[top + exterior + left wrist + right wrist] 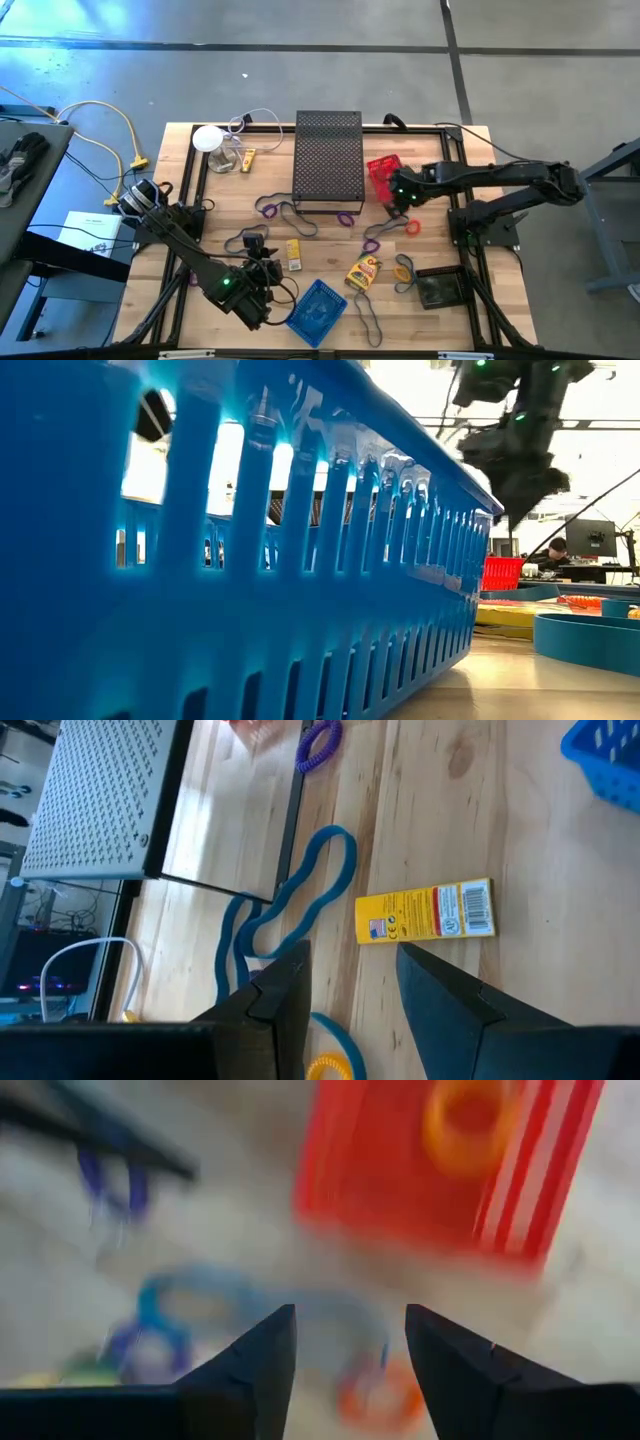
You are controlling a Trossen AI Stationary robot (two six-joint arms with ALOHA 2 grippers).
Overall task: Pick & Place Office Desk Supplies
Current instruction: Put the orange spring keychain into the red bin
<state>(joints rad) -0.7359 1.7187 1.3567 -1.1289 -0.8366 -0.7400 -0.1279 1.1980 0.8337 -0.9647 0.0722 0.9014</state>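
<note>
On the left I have the left claw (262,268) well above the near tabletop (440,325), its fingers apart and holding nothing. Through its wrist camera the yellow packet (428,911) lies just ahead of the fingertips, beside a blue band (300,895), so I judge that packet to be my next pick. Just right of that claw sits the blue basket (318,311), close at hand, probably where the supplies go; it fills the low view, so that camera tells me little.

Mid-table stands the black mesh box (328,160), with a purple band (268,207) at its left corner and other bands scattered loose around its near side. A second yellow-and-red packet (364,272) lies near the middle, right of the basket.

On the right, the right claw (400,195) hangs beside the red basket (384,172), fingers apart and empty. Its wrist view is blurred, which suggests motion; an orange band (465,1115) lies in that red basket, and another orange band (412,227) waits on the wood nearby.
</note>
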